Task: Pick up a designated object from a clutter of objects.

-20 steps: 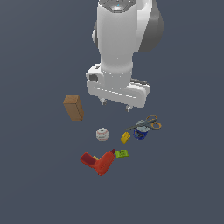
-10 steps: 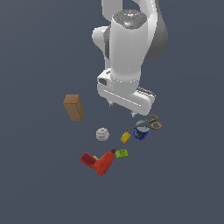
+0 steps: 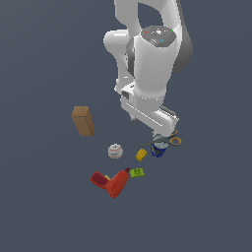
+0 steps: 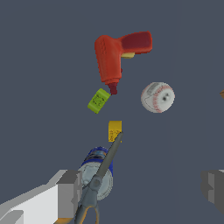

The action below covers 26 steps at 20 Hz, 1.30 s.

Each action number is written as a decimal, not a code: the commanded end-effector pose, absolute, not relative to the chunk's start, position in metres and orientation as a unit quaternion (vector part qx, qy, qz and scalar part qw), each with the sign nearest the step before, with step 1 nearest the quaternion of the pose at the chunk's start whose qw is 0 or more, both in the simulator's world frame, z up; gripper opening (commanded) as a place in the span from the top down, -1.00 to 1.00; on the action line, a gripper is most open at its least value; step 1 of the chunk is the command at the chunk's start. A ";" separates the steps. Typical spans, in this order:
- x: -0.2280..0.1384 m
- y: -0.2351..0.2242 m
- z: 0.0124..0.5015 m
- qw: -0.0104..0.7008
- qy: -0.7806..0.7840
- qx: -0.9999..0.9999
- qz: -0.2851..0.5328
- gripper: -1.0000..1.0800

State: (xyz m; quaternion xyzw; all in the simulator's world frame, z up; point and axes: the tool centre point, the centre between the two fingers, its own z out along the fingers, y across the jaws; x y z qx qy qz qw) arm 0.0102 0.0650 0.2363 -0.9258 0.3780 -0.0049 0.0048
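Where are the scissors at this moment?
The scissors lie at the exterior view's right of the clutter, across the blue can, blade tips toward the yellow block, just under the gripper.

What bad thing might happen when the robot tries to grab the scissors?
The scissors lie across the blue can, so a finger may bump the can and roll it. The thin blades might also slip out of the open gripper, or it may push the yellow block near the blade tip.

Exterior view: high, distant, facing the arm. Wrist view: close, looking down. Shared: drill (image 3: 112,182) (image 4: 117,53), baseball (image 3: 115,150) (image 4: 157,97).
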 end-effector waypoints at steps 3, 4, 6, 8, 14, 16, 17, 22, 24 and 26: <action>0.008 0.076 0.226 0.004 0.420 -0.908 -0.004 -0.92; 0.007 0.079 0.224 0.004 0.429 -0.903 -0.004 -0.92; 0.006 0.084 0.219 0.003 0.446 -0.895 -0.004 -0.92; 0.005 0.089 0.215 0.003 0.464 -0.886 -0.004 -0.92; 0.001 0.104 0.201 0.002 0.516 -0.857 -0.003 -0.92; -0.001 0.109 0.197 0.002 0.533 -0.846 -0.003 -0.92; -0.002 0.112 0.195 0.002 0.541 -0.841 -0.003 -0.92; -0.007 0.124 0.184 0.001 0.582 -0.813 -0.002 -0.92; -0.009 0.129 0.179 0.001 0.598 -0.802 -0.002 -0.92; -0.011 0.134 0.175 0.001 0.613 -0.790 -0.001 -0.92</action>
